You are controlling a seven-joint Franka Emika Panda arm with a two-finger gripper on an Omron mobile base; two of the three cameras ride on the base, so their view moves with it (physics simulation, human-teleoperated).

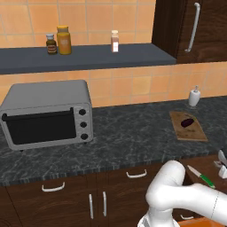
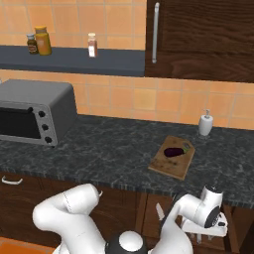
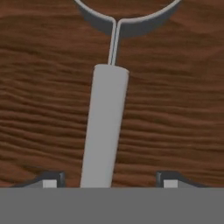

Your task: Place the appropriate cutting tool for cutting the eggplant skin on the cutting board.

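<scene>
The knife (image 1: 201,176), silvery blade and bright green handle, lies in the open drawer at the lower right, below the counter edge. My gripper (image 3: 109,183) hangs over the drawer's wooden floor, open, its fingertips (image 3: 50,181) wide apart. Between them lies the grey handle (image 3: 105,127) of another utensil that ends in a wire-held round rim (image 3: 127,19); no fingertip touches it. The hand (image 2: 209,214) sits low in front of the counter, right of the knife. The light-brown cutting board (image 1: 195,131) (image 2: 170,164) rests on the counter with the dark eggplant (image 1: 187,122) (image 2: 173,152) on it.
A grey toaster oven (image 1: 46,113) stands at the counter's left. A white soap dispenser (image 1: 194,96) is behind the board by the wall. Bottles (image 1: 64,40) line the dark shelf above, next to a dark wall cabinet (image 1: 199,26). My white arm (image 1: 177,190) crosses the drawer front.
</scene>
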